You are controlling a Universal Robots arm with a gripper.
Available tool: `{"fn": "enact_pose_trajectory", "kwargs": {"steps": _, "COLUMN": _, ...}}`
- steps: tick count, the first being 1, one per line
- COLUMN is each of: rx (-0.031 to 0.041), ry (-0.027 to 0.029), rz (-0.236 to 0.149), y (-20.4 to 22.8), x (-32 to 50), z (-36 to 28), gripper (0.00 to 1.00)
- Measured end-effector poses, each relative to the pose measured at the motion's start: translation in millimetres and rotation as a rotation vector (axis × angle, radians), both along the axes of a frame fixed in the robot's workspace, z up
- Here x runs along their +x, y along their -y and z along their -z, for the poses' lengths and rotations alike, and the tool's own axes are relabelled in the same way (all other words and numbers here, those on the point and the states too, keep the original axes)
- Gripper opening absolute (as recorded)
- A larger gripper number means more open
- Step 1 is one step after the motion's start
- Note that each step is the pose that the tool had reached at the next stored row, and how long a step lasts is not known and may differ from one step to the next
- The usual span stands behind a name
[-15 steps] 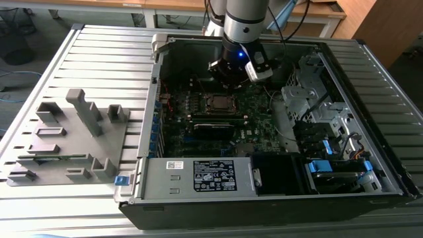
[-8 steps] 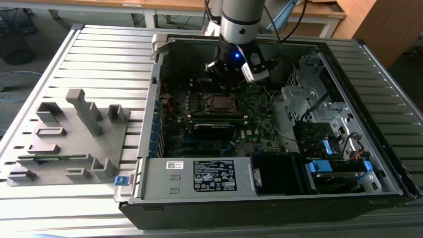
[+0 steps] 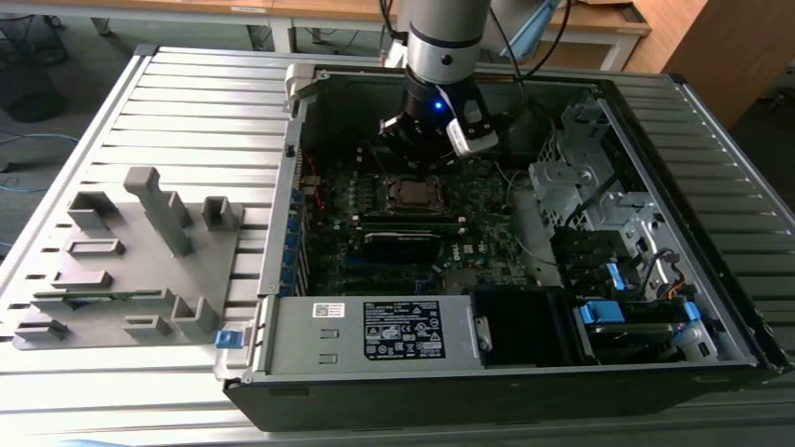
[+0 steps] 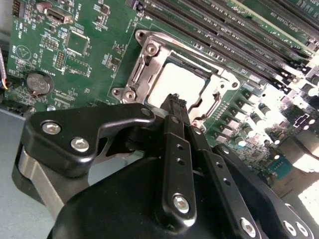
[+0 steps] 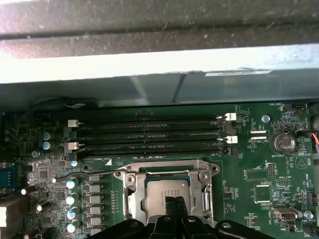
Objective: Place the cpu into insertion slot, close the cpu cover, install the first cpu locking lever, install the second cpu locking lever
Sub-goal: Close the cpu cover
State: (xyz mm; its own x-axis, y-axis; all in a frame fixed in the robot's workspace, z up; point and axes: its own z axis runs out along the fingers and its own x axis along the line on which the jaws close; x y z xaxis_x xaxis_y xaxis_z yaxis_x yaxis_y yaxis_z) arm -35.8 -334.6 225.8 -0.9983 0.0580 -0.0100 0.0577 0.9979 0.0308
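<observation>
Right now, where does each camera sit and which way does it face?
Exterior view: off the arm, looking down into the open black computer case on the slatted grey table; shows the silver arm and black gripper.
Second wrist view: at the wrist, looking along the gripper's shut fingers onto the green motherboard.
First wrist view: at the wrist, facing the long black memory slots; gripper tip shows.
Shared: both wrist views show the silver-topped square cpu under the silver metal-frame cpu cover, plus the round coin battery.
</observation>
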Motion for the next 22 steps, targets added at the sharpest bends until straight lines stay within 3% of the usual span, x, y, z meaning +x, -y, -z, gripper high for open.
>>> {"fn": "enact_pose_trajectory", "kwargs": {"steps": 7, "rx": 0.0003, "ry": 0.0002, "rz": -0.005, "y": 4.8, "x": -0.2, "z": 0.2, "gripper": 0.11}}
{"fn": "enact_pose_trajectory", "kwargs": {"steps": 10, "rx": 0.0002, "ry": 0.0001, "rz": -0.023, "y": 5.0, "x": -0.7, "z": 0.4, "gripper": 0.11}}
{"fn": "enact_pose_trajectory", "kwargs": {"steps": 22, "rx": 0.0000, "ry": -0.0001, "rz": -0.023, "y": 5.3, "x": -4.4, "z": 7.1, "gripper": 0.11}}
